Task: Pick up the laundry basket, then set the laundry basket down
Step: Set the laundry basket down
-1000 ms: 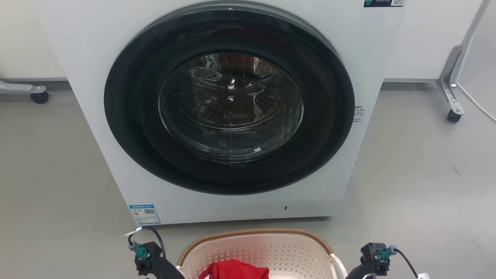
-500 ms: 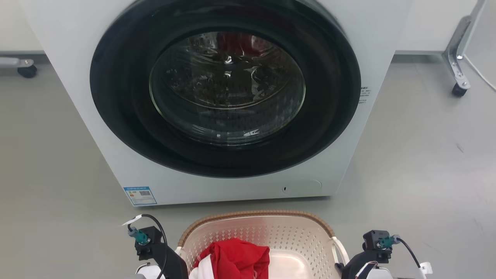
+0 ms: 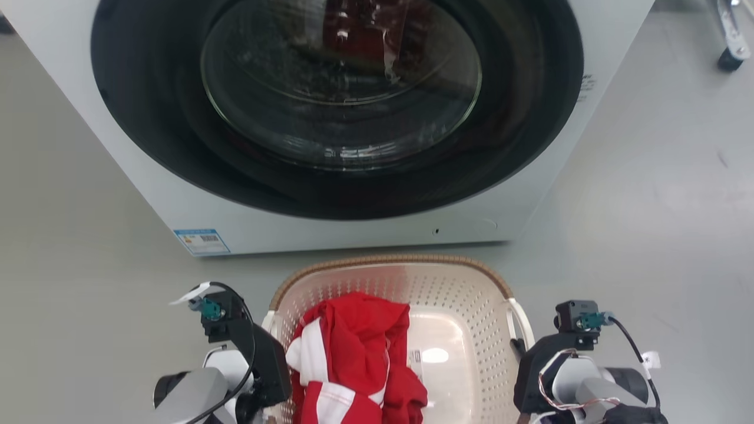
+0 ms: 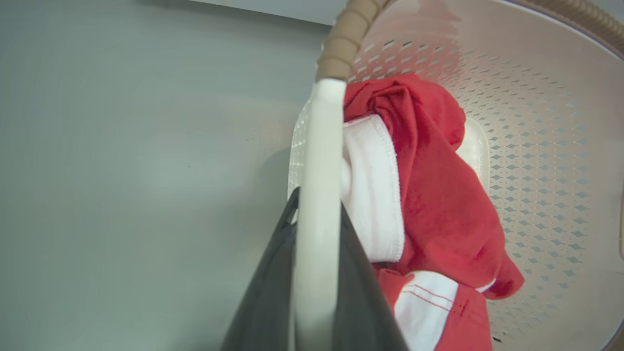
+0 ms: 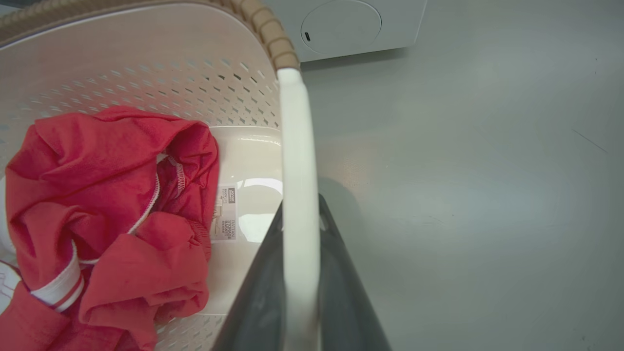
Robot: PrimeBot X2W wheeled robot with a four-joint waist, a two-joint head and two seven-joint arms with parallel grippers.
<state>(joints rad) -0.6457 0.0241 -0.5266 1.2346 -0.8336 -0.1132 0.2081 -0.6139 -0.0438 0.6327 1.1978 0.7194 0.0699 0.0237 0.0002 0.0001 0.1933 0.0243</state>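
Dark fingers of the left gripper and the right gripper each clench a white handle of the small cream-white perforated plastic laundry basket, which sits just before the white front-loading washer. I judge both arms should move level and together. Its underside is hidden, so I cannot tell if it touches the grey floor.

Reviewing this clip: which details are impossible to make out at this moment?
1. Underside of the laundry basket: hidden by its own walls, so lifted or grounded is unclear; its near end is cut by the head view's bottom edge.
2. Top of the washer: cut off by the head view's top edge.
3. Print on the label: too small in the right wrist view.
4. Whatever lies under the red garment: covered by it.
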